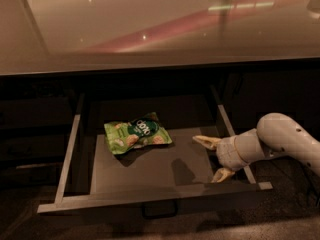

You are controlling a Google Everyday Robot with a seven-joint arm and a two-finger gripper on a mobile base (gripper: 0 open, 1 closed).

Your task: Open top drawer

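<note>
The top drawer (150,198) stands pulled far out from under the pale counter. It is a shallow grey tray with thin sides, and its small dark handle (159,212) hangs under the front edge. A green snack bag (136,134) lies flat inside, left of centre. My gripper (211,157) reaches in from the right on a white arm, over the drawer's right inside part. Its two pale fingers (206,142) are spread apart and hold nothing.
The glossy counter top (160,29) overhangs the drawer. Dark cabinet fronts (35,129) lie to the left and right (280,94) of the opening. The drawer's right rail (235,144) passes just under my wrist. Dark floor runs along the bottom.
</note>
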